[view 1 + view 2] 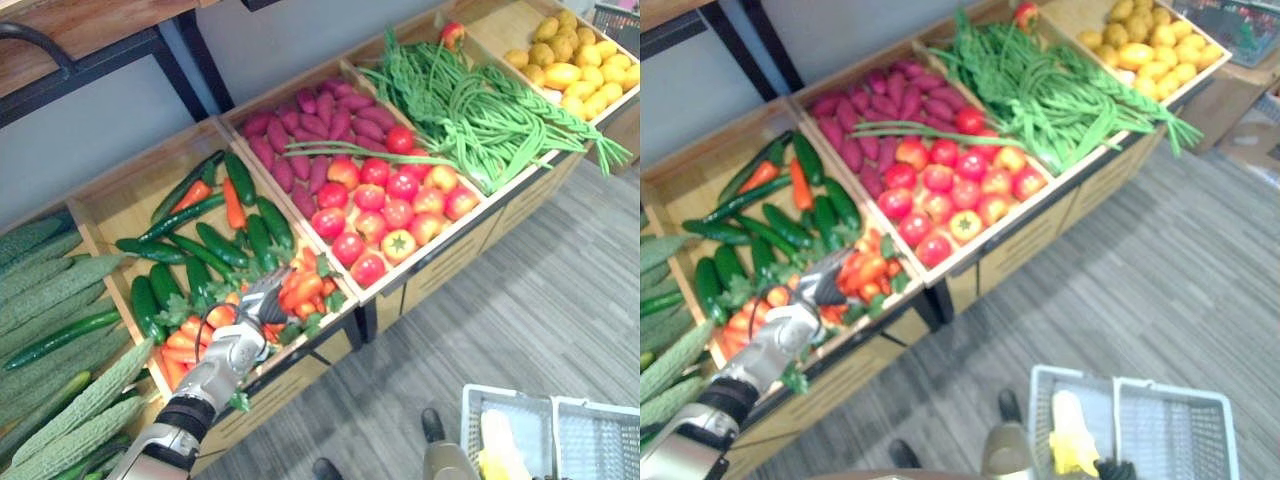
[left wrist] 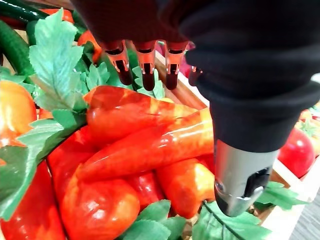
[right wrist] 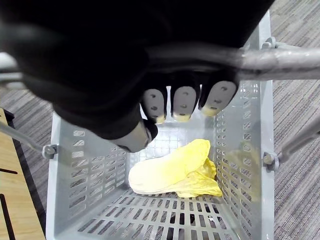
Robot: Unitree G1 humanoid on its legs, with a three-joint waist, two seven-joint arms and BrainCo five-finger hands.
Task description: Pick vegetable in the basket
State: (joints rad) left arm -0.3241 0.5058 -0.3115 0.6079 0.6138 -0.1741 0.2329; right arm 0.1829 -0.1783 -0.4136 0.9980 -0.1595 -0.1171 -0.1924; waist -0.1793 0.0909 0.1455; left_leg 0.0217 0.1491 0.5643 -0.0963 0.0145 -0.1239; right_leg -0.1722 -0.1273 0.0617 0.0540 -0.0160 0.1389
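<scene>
Reaching: left robot hand (image 1: 240, 345) hangs with relaxed, uncurled fingers just above the glossy orange plastic carrots (image 2: 150, 145); it grips nothing.
Carrying: right robot hand (image 3: 185, 102) is curled round the grey metal handle (image 3: 280, 57) of the grey plastic basket (image 3: 65, 165).
Below right robot hand: one pale yellow leafy cabbage (image 3: 170, 172) lies in the basket.
Done: one vegetable collected, it seems.
Remaining: close on a carrot, lift it, bring it to the basket.

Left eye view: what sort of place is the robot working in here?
Most likely a grocery produce section, or a mock-up of one: sloped wooden bins hold sorted tomatoes, green beans and cucumbers, and the right hand carries a grey shopping basket by its handle.
</scene>
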